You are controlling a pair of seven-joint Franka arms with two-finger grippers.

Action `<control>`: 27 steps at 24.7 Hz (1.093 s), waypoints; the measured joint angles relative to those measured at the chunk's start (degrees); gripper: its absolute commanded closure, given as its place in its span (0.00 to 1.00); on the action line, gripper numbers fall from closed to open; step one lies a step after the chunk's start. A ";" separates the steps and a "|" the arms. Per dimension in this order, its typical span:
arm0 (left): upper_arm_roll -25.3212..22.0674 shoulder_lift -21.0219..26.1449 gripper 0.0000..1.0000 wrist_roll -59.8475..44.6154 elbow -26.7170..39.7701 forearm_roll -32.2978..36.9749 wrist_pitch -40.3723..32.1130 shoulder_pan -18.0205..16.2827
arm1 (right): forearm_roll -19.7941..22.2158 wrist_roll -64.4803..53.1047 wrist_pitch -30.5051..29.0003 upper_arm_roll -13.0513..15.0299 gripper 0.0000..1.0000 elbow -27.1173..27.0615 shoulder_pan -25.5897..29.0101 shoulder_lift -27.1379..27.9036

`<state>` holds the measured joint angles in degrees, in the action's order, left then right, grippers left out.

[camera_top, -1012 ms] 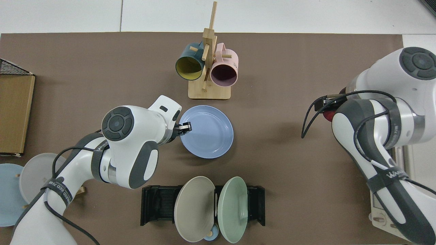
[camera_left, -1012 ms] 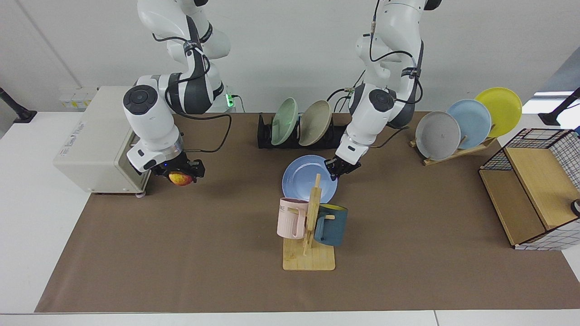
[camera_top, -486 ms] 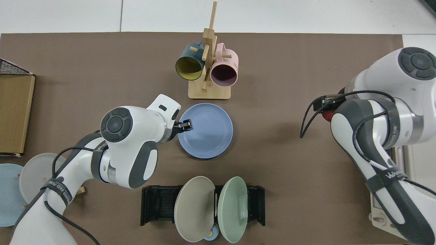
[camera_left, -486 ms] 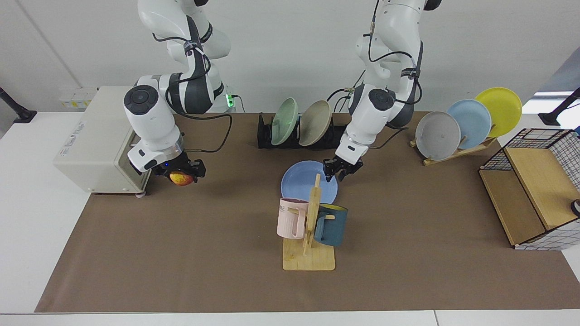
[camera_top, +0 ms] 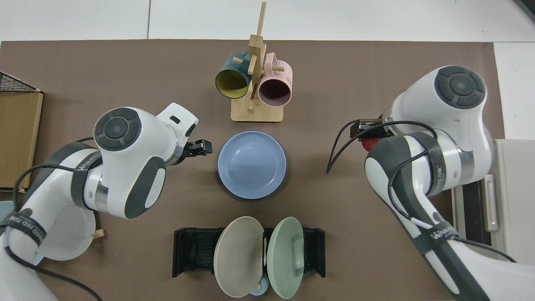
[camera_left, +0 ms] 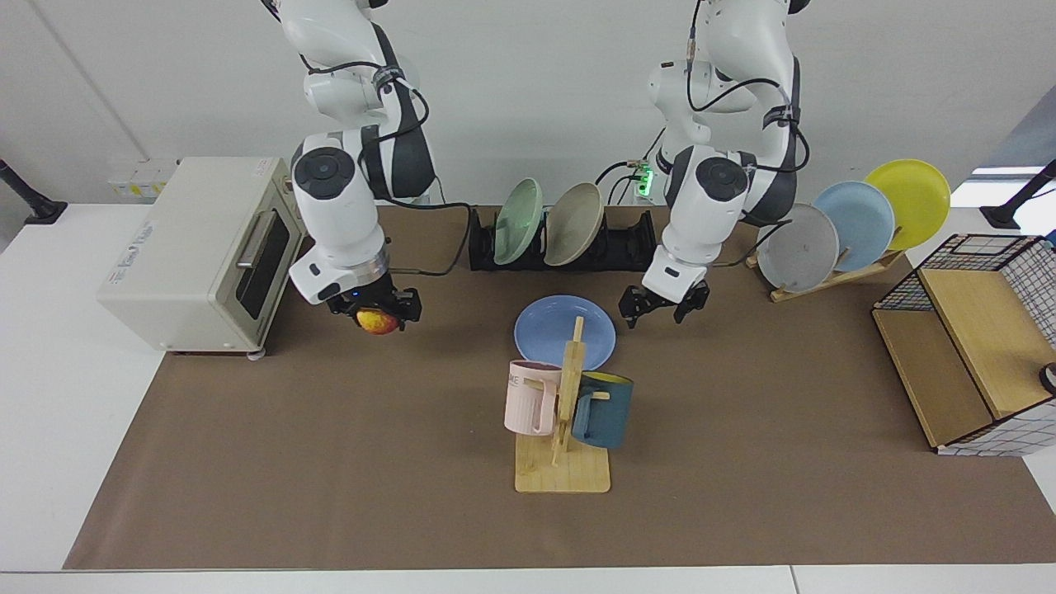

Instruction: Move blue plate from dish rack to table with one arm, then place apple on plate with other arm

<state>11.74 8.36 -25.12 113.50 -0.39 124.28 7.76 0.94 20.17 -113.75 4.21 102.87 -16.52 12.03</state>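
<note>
On tabletop (camera_left: 742, 429): blue plate (camera_left: 564, 332) flat. L pincer (camera_left: 662, 304) beside it, fingers apart, empty. R pincer (camera_left: 375, 308) grips apple (camera_left: 378, 321), raised.

A lab: robot arms (camera_left: 346, 190) at a staged kitchenware table (camera_left: 330, 462).
</note>
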 measured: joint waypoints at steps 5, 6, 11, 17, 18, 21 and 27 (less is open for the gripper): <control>-3.18 -5.74 0.00 6.37 -3.10 0.74 -10.47 -1.67 | -0.16 5.52 -0.99 -0.08 1.00 0.01 -3.93 0.00; -4.11 -6.80 0.00 8.38 -3.81 0.74 -12.92 -1.84 | -0.24 6.37 -1.30 -0.09 1.00 0.01 -4.55 0.00; -8.88 -10.17 0.00 17.73 -8.30 0.74 -22.97 -2.35 | -0.47 10.24 -2.04 -0.17 1.00 0.00 -9.83 0.11; -10.67 -13.14 0.00 24.68 -10.17 0.81 -26.21 -5.46 | -0.52 19.72 -6.23 -0.31 1.00 0.04 -16.99 1.70; -10.68 -13.47 0.00 25.11 -10.17 0.82 -26.44 -5.78 | -0.52 21.28 -7.37 -0.32 1.00 0.08 -17.93 2.40; -10.62 -13.94 0.00 25.43 -10.16 0.86 -27.06 -5.93 | -0.52 25.33 -10.22 -0.34 1.00 0.08 -20.73 5.72; -10.51 -13.95 0.00 25.44 -10.16 0.88 -27.13 -5.93 | -0.52 27.06 -12.47 -0.34 1.00 -2.29 -23.46 12.53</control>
<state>1.23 -5.59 0.32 103.34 0.49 97.14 1.83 0.41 47.24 -126.22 3.87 100.58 -39.98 24.57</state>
